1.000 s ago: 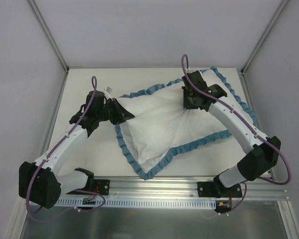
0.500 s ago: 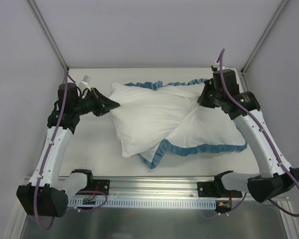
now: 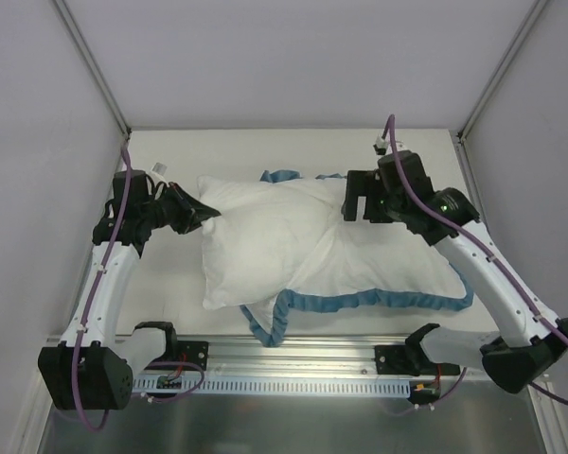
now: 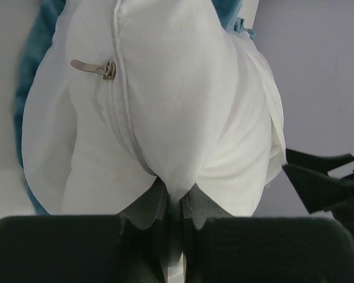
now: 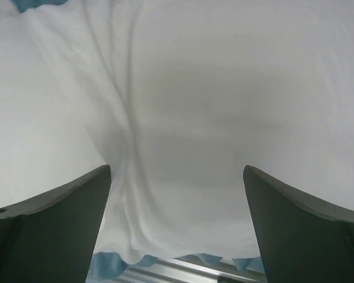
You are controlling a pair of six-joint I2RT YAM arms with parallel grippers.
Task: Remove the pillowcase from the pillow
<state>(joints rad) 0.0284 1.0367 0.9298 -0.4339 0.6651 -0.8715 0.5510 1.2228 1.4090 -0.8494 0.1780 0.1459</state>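
The plain white pillow (image 3: 256,248) lies on the left half of the table. My left gripper (image 3: 206,214) is shut on its upper left corner. In the left wrist view the pillow's white cloth (image 4: 177,100) is pinched between the fingertips (image 4: 176,200), and a zip pull (image 4: 100,68) shows on its seam. The pillowcase (image 3: 398,270) lies white side out over the pillow's right end, its teal ruffle (image 3: 360,301) along the near edge. My right gripper (image 3: 357,204) hovers open over it. In the right wrist view its fingers (image 5: 59,206) stand wide apart above white fabric (image 5: 183,118).
A metal rail (image 3: 293,355) runs along the near edge with both arm bases on it. Grey walls close in the table (image 3: 170,284) at the back and on both sides. Part of the ruffle (image 3: 263,331) hangs close to the rail.
My right gripper has opened and let go of the pillowcase. The pillow and case have dropped flatter. The left gripper keeps its hold and has shifted slightly to the left.
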